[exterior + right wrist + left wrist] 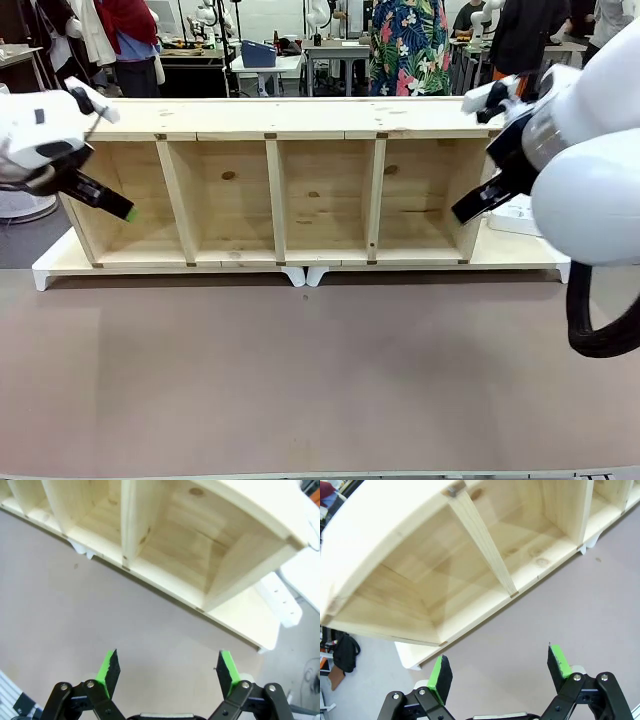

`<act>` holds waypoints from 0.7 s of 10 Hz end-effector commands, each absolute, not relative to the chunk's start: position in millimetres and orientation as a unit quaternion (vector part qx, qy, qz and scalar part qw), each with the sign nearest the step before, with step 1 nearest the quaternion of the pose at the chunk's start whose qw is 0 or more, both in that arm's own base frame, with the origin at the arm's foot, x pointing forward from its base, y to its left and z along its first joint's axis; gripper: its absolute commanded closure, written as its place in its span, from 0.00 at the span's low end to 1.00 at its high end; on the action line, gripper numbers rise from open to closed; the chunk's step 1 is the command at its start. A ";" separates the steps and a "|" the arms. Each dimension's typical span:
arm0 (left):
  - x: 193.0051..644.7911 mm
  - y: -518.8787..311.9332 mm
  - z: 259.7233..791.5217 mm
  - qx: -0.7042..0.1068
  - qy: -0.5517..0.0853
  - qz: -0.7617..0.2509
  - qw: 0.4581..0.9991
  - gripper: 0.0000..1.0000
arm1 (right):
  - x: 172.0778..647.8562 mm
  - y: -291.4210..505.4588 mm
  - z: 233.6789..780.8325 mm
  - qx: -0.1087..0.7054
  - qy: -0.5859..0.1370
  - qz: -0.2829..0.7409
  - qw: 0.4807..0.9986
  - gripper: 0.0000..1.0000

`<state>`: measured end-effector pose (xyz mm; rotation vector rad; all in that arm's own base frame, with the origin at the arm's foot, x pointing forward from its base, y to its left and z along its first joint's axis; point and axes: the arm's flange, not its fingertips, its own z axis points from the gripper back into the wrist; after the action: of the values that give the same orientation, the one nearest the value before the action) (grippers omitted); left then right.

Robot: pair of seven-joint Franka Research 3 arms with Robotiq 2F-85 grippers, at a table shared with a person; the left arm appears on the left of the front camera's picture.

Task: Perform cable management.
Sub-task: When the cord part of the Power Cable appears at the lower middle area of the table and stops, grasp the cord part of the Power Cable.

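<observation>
- My left claw was wide open, with nothing between its green pads.
- It hung above the brown bench, near the left end of the long wooden shelf.
- My right claw was wide open too, and it held nothing.
- It hung near the right end of the shelf, up off the bench.
- I think I kept one claw at each end so that either one could reach in fast.
- I think I kept both open because a thin cord is easier to catch with the pads far apart.
- The shelf lay along the far side of the bench on small white feet.
- Its four open boxes faced me, which I think was so that I could see and reach inside them.
- A white power strip lay just past the right end of the shelf, close to my right claw.
- I guess a cord would plug in there, so that end looked like the place to start.
- I could not tell where the cable was, and neither claw had hold of it.
- The job looked like it was only at the start, with nothing tidied yet.
- People stood well beyond the far side of the shelf, and no hand reached over it.
</observation>
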<state>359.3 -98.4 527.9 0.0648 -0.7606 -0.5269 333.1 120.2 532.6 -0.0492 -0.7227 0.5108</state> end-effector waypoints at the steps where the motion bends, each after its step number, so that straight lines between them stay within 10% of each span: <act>1: 263.9 -64.0 477.2 0.050 -0.394 -0.246 0.884 0.00 | 241.8 81.2 477.8 -0.038 -0.373 0.220 0.901 0.00; 7: 203.0 -19.6 483.1 0.069 -0.414 -0.175 0.891 0.00 | 193.0 51.1 481.3 -0.037 -0.381 0.179 0.906 0.00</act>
<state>288.9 -42.6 607.0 0.1229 -0.8416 -0.4061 259.6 76.8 599.6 -0.0690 -0.7775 0.4012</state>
